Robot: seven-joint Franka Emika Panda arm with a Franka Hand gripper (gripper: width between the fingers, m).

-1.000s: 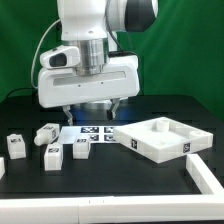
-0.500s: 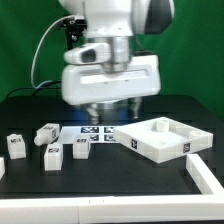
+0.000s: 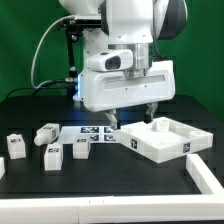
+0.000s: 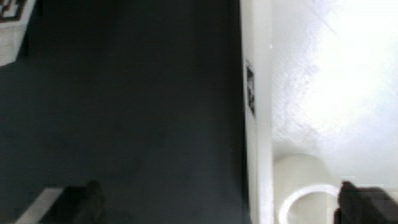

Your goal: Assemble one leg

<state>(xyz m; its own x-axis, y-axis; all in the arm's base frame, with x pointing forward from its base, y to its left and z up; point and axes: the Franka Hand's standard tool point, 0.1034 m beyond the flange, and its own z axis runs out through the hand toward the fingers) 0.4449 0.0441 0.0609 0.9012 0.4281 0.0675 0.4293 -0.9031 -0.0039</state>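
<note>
Black tabletop [image 3: 25, 108] carries the white tray-like panel [image 3: 150, 149]; gripper [image 3: 132, 118] hangs over its edge, fingers [image 3: 113, 121] spread apart

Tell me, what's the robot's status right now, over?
Gripper open, empty, above the white panel's corner. Legs loose on the table, exterior view's left, none held. Only the flat marker board lies between.

The rounded white arm [image 3: 128, 22] has a black cable [image 3: 41, 55] and dark fingers [image 3: 113, 121].

Exterior view faces table [image 3: 110, 172]; wrist view close above the shared panel [image 3: 160, 141] [image 4: 329, 90]
</note>
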